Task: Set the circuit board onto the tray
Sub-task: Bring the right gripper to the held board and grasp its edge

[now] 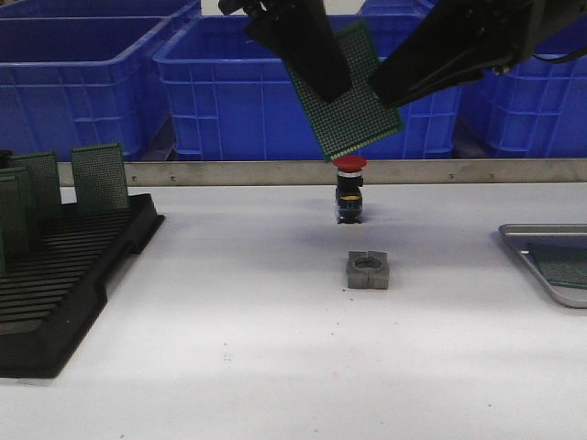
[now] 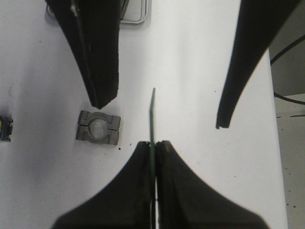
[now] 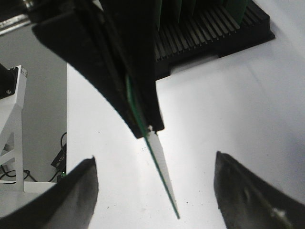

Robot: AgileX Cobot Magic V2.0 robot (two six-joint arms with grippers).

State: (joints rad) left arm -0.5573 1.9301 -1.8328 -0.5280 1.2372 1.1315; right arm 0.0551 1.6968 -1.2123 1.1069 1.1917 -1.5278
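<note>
I see big blue plastic bins [image 1: 275, 87] lined up behind the table, past both of my arms, and a black slotted plastic rack [image 1: 64, 275] well off to the left of my left gripper [image 2: 153, 145], with more green boards [image 1: 99, 176] standing upright in its slots. The shallow silver-grey metal tray [image 1: 550, 266] with rounded corners and a raised rim sits well out to the right, past my right gripper [image 3: 155, 191], and something green already lies on its floor. The green perforated circuit board [image 1: 353, 96] hangs tilted in the air above the table; it is thin, rectangular and covered in a fine grid of holes. My left gripper is clamped on one edge of it, fingers pressed flat on both faces. My right gripper's fingers [image 3: 78, 195] stand wide apart on either side of the board's free edge, not touching it. Below the board are a red-capped black push button [image 1: 349, 190] and a small grey metal clamp block [image 1: 369, 270].
</note>
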